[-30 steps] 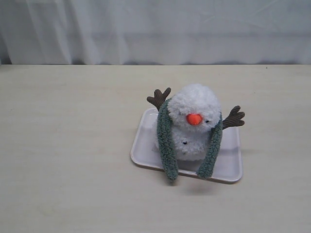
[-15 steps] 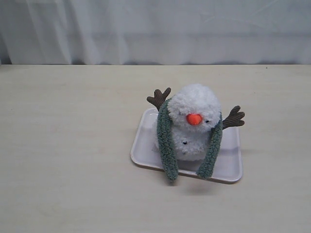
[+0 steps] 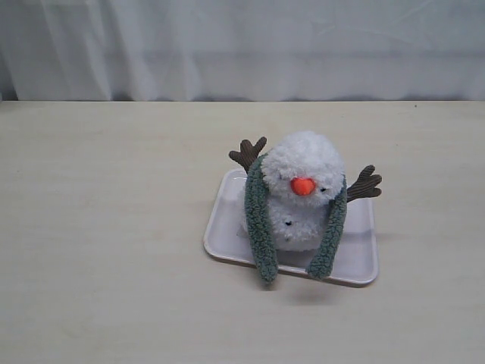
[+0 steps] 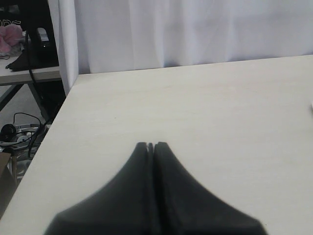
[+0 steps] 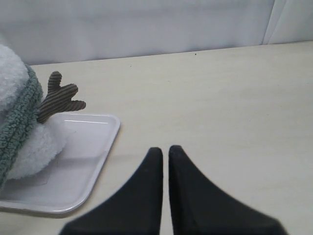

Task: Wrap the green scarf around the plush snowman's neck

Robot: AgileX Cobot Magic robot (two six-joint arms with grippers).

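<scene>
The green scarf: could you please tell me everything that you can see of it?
The green scarf is a long, narrow strip of fuzzy grey-green fleece. It sits at the snowman's neck, between head and body, neither crossed nor tied. Its two ends hang down the front, one on each side of the body. Both reach the front rim of the white tray, and the end on the exterior view's left laps over it.

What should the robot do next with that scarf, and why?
Probably open the right gripper and reach for the nearer hanging end of the green scarf: it only drapes over the plush snowman, both ends uncrossed in front, and that gripper is shut.
</scene>
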